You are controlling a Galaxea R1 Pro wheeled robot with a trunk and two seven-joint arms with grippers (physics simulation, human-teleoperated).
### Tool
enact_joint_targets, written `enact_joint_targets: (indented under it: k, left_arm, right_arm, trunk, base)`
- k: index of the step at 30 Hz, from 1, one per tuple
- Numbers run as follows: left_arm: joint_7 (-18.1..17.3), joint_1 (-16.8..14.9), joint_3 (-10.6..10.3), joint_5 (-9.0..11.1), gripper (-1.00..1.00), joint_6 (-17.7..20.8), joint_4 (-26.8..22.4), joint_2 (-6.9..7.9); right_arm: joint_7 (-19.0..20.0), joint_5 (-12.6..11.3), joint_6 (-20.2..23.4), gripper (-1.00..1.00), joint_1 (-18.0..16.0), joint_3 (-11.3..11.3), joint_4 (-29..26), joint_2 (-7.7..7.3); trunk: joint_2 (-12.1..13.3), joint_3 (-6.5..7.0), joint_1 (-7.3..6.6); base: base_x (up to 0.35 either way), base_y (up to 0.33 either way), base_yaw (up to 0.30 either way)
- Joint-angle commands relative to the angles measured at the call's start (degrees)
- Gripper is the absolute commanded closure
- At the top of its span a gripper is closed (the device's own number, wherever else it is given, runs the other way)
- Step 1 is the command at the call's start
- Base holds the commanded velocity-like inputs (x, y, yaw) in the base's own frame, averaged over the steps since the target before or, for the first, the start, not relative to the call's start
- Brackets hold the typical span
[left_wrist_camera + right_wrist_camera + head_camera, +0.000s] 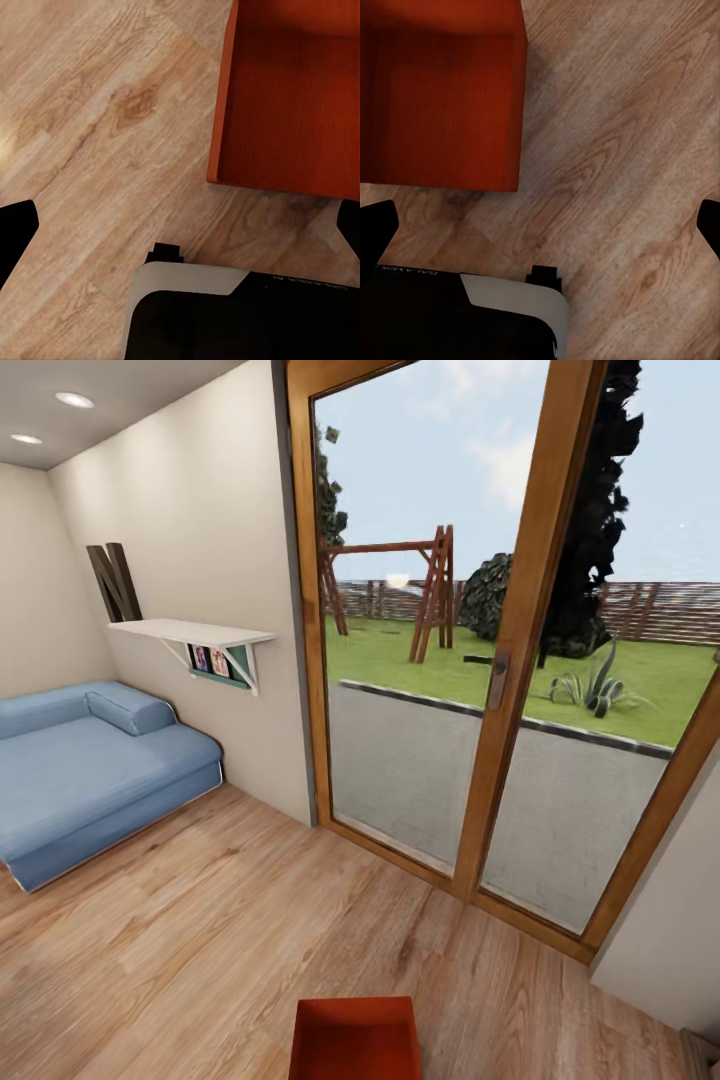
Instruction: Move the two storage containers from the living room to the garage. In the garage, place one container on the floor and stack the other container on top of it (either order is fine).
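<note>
One orange-red storage container (355, 1040) sits on the light wood-plank floor (200, 940) of the living room, at the bottom of the head view, just in front of me. It is topless and nothing lies in it. The left wrist view shows the container (292, 97) from above, beyond my open left gripper (180, 232), which hangs over bare planks. The right wrist view shows the same container (439, 97) beyond my open right gripper (544, 225). Neither gripper touches it. The garage is out of view.
A blue sofa (90, 770) stands at the left against the wall, under a white shelf (190, 632). A wood-framed sliding glass door (500, 660) onto a yard fills the wall ahead. My own base (225, 315) lies close behind the container.
</note>
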Motion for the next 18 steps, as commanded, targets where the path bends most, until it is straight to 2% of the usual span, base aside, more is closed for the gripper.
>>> enact_joint_targets:
  k: [1,18]
  left_arm:
    - [0.1,-0.1,0.3,0.1,-1.0,-0.5,0.3,0.02]
    - [-0.1,-0.1,-0.1,0.1,-1.0,-0.3,0.3,-0.06]
  right_arm:
    - [0.1,0.6,-0.4,-1.0,-0.1,-0.4,0.2,-0.03]
    - [0.1,0.9,-0.5,-1.0,-0.1,-0.4,0.0,-0.03]
  trunk:
    - [-0.1,-0.13,0.04]
    - [-0.1,-0.13,0.04]
  base:
    - [0.0,0.0,0.0]
    - [0.0,0.0,0.0]
